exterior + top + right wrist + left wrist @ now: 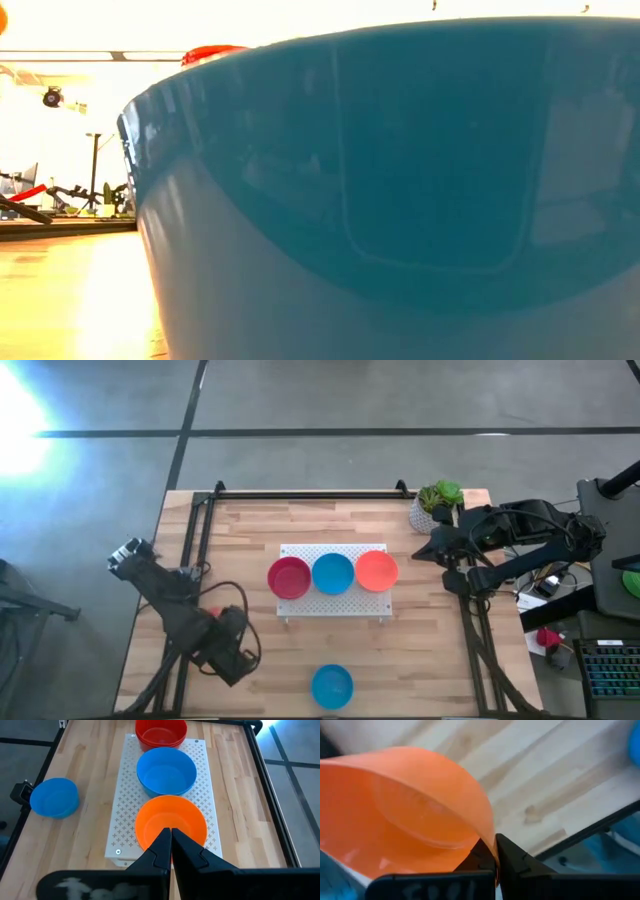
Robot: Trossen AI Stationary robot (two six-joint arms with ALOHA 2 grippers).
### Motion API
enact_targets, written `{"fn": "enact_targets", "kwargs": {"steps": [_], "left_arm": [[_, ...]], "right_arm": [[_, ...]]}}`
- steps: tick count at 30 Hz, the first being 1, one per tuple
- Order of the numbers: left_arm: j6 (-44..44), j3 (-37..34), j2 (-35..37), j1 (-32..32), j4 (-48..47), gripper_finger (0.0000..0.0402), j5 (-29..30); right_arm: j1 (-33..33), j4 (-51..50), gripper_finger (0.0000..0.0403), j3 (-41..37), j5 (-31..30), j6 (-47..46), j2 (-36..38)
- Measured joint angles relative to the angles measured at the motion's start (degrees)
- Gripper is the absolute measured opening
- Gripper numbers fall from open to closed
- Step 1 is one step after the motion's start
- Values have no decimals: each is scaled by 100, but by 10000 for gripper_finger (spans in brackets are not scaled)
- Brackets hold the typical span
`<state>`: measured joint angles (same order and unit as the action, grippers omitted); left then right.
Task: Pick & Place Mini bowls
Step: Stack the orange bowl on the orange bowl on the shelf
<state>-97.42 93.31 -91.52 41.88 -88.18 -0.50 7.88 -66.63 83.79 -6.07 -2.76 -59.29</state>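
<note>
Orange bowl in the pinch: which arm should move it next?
Left, most likely. The left gripper is shut on the held orange bowl at its rim, while the right gripper is shut, empty, by the white board.

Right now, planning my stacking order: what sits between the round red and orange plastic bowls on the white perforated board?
A small round blue plastic bowl sits between the red bowl and orange bowl, shown in the high view.

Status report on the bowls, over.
Left pincer shut on held orange bowl, at rim. Right pincer shut, empty, beside board. Red bowl, blue bowl, second orange bowl on board. Nothing blocking.
</note>
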Motion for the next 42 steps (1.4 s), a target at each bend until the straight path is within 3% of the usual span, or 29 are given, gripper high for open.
{"fn": "enact_targets", "kwargs": {"steps": [7,14,19,30,33,42], "left_arm": [[2441,699,-109,-360,-187,0,1395],[4617,1118,-247,-1009,-186,0,1845],[6156,1321,-307,-1379,-186,0,2660],[8652,1967,-309,-1997,82,0,4990],[9697,1942,-311,-2206,498,0,5303],[12417,1675,-317,-2642,1836,0,5484]], "right_arm": [[-2,211,8,0,-1,-2,0],[-2,608,8,0,-1,0,0],[0,946,8,0,-27,122,0],[0,2009,8,-41,-1619,228,0],[-6,2383,8,-55,-1813,443,-34],[-6,2934,8,-63,-1798,1157,-512]]}}
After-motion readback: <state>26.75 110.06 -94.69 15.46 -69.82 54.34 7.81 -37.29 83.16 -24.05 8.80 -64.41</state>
